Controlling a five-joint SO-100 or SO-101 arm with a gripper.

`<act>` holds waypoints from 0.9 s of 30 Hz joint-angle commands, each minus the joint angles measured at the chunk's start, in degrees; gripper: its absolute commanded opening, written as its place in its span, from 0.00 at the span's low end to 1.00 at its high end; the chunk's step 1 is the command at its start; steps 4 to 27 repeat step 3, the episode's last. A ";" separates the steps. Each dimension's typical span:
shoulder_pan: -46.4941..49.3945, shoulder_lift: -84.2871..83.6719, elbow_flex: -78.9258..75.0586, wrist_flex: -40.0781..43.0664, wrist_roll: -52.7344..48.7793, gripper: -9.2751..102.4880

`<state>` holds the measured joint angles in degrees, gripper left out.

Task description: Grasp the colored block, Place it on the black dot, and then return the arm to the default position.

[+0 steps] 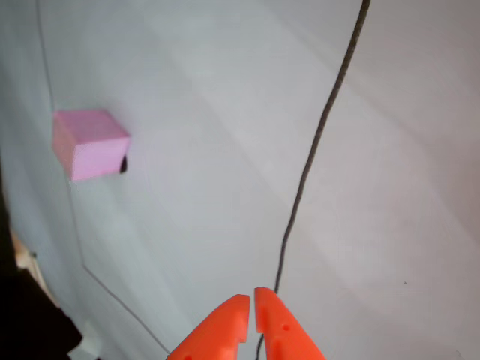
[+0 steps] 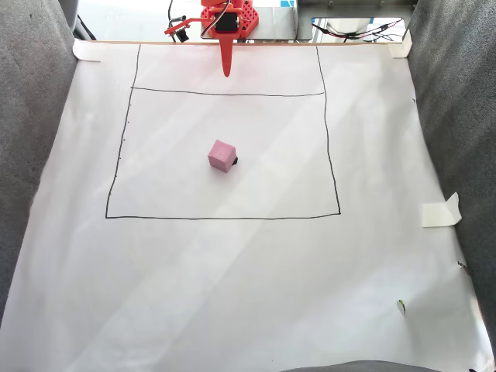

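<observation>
Sitting on the white paper over the black dot (image 1: 123, 166), well apart from the pressed-together claw (image 1: 251, 300), the colored block (image 1: 90, 142) looks light, soft foam, best pinched gently across opposite flat faces.

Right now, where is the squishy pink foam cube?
In the fixed view the pink foam cube sits near the middle of the drawn rectangle, covering most of the black dot, far from the shut orange gripper.
</observation>
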<state>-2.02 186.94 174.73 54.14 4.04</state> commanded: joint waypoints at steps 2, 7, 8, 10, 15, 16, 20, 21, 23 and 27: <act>-0.09 0.35 -0.53 0.09 -0.62 0.08; -0.09 0.35 -0.53 0.09 -0.62 0.08; -0.09 0.35 -0.53 0.09 -0.62 0.08; -0.09 0.35 -0.53 0.09 -0.62 0.08; -0.09 0.35 -0.53 0.09 -0.62 0.08; -0.09 0.35 -0.53 0.09 -0.62 0.08; -0.09 0.35 -0.53 0.09 -0.62 0.08; -0.09 0.35 -0.53 0.09 -0.62 0.08; -0.09 0.35 -0.53 0.09 -0.62 0.08; -0.09 0.35 -0.53 0.09 -0.62 0.08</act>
